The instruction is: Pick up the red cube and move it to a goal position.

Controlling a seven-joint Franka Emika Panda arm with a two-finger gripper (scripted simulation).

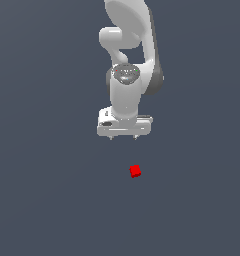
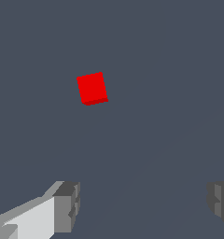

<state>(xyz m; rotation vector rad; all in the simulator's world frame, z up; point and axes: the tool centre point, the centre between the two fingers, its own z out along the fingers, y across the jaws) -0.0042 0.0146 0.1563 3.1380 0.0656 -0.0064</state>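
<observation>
Red cube (image 1: 135, 171) likely light and rigid, judging by tiny size against the white gripper (image 1: 123, 137); hard flat faces, probably not fragile, maybe a bit slick under the pads, so a centred squeeze looks safest. Best taken across two opposite side faces, pads flat on them, low enough not to pinch just the top edge. Sits rotated relative to the finger line in the wrist view (image 2: 92, 88), so wrist probably needs a small turn to square the pads to the faces, else risk of the cube twisting or squirting out on closing.

Plain bright red, no marks, sharp edges, one side face shaded darker; far smaller than the gripper body.

Fingers (image 2: 66, 207) spread wide, well apart from each other, nothing between them, holding nothing. Only two short fingertip stubs visible under the hand in the exterior view.

Cube resting on the dark grey floor (image 1: 52, 200), not between the fingers: well ahead of the fingertips and offset toward one finger rather than centred in the gap. No contact anywhere. In the exterior view, cube clearly apart from the tips and slightly toward the exterior view's right of them.

No goal marker visible in either view
</observation>
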